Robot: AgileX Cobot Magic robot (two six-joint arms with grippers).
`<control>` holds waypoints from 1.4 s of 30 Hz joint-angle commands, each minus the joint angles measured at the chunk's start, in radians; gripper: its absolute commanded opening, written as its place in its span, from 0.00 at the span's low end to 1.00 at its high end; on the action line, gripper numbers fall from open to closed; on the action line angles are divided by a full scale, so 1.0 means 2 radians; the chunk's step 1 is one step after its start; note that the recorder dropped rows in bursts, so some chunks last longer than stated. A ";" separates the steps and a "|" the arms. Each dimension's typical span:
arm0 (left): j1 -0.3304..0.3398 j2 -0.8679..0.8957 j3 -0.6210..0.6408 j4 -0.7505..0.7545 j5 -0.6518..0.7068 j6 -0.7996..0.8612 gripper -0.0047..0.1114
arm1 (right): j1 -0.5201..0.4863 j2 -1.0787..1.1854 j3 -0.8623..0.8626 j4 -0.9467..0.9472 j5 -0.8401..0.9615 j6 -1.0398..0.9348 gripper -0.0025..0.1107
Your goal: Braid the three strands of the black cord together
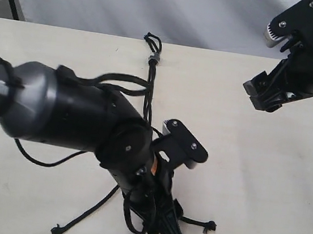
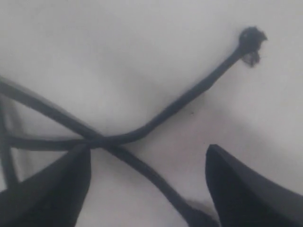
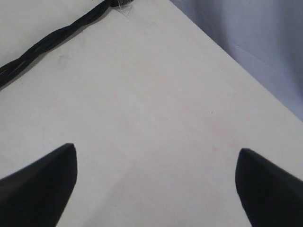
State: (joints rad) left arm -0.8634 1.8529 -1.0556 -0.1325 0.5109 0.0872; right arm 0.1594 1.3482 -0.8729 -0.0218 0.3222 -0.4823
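"Where's the cord (image 1: 150, 90) from where you stand?"

"Flat on the table (image 1: 263, 181), running away from us up the middle. Its loop (image 1: 152, 39) lies at the far end, close to the table's far edge, with the grey band (image 1: 156, 57) just below it. After the band it looks twisted together for a stretch, then it goes under the left arm."

"And the 3 strands (image 1: 84, 215)?"

"They fan out at the near end. 1 trails off to the near left and finishes in a small knot. 1 pokes out to the right of the left gripper (image 1: 169, 233), frayed at its tip. The 3rd ends right beneath that gripper, nearest us."

"Is the left gripper holding any of them?"

"Not that I can see. Its jaws are partly open and sit low over the table. 2 strands cross between them, much nearer one finger (image 2: 52, 189) than the other (the close view is blurry, so I can't tell whether that finger touches them)."

"And the right gripper (image 1: 263, 96)?"

"Up in the air at the far right, well apart from the cord. Its jaws are wide, with nothing in them. Between its fingers there is only bare table, and the twisted stretch lies well beyond them. Behind it all hangs a pale cloth (image 1: 130, 5)."
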 commanded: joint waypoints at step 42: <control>0.015 0.010 -0.027 0.242 0.093 -0.037 0.05 | -0.004 -0.001 0.002 0.002 -0.013 -0.002 0.77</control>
State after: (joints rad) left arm -0.8598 1.8601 -1.1197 0.3152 0.7082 0.0187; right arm 0.1594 1.3482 -0.8706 -0.0197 0.3042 -0.4842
